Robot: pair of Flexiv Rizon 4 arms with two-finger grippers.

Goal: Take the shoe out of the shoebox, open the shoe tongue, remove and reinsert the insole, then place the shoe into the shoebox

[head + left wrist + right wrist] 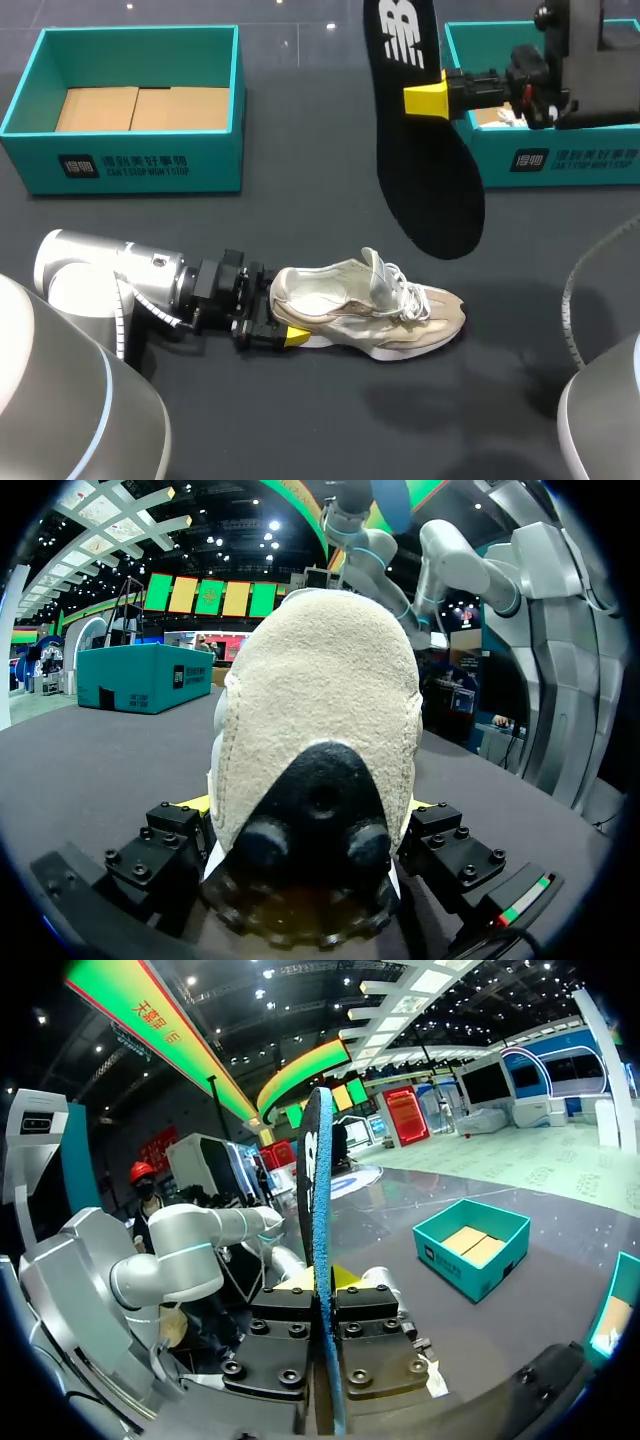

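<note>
The dark table (300,430) carries two open teal shoeboxes at its far side: the left shoebox (120,165) with brown cardboard lining its floor, and the right shoebox (560,160), partly hidden behind my right arm. The black insole (435,190) is out of the shoe and held up in the air above the table, between the two boxes. My right claw (430,98) is clamped on its upper part, a finger on either face. The beige sneaker (370,310) stands on its sole on the table at the near middle, outside both boxes, toe to the right, heel to the left, tongue raised. My left claw (278,333) grips its heel from both sides.
</note>
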